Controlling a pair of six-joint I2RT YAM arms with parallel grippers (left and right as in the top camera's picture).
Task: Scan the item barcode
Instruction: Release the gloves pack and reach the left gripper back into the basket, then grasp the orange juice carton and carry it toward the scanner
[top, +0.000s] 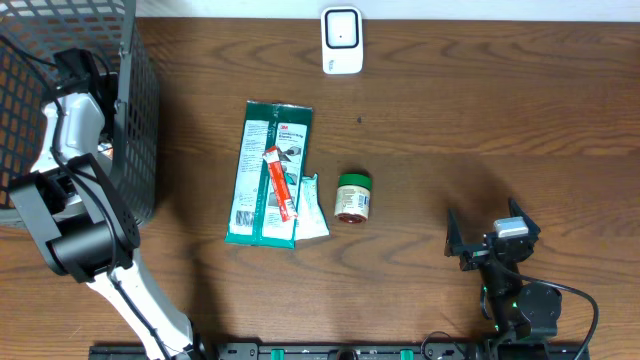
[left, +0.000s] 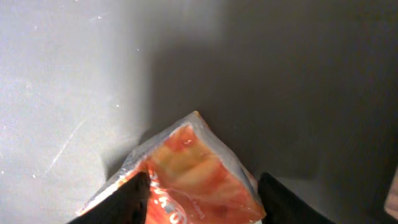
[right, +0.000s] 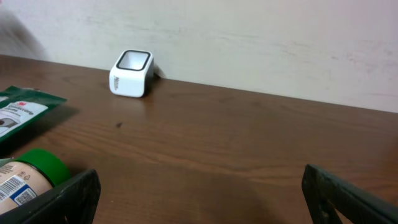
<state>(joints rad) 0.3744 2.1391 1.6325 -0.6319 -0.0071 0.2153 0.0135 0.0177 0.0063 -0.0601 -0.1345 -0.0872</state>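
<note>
Right claw first, nearest of all: well above the near right of the table, well apart from the goods. Both dark fingers spread wide, out at the lower corners of the wrist view, with only brown wood between them.

Just beyond and to its left, a small jar with a green lid. Lying on its side, lid pointing away, with a printed label whose fine bars show in the right wrist view.

Left of the jar, a white sachet, partly tucked under the edge of a long green pack. Green pack flat on the wood, running near to far. On top of it, aslant, a thin red stick.

Farther back, at the far edge near the middle, a small white scanner standing alone, well apart from everything else.

At the far left, a black mesh basket, with the left arm reaching over its rim and down inside.

Left claw shown only by its own wrist camera: two dark fingers at the bottom of the view. Between them, filling the gap, an orange packet in clear crinkled film, one corner pointing away. Under it and beyond, the grey floor of the basket. Cannot tell whether the packet is truly pinched or only bracketed by the fingers.
</note>
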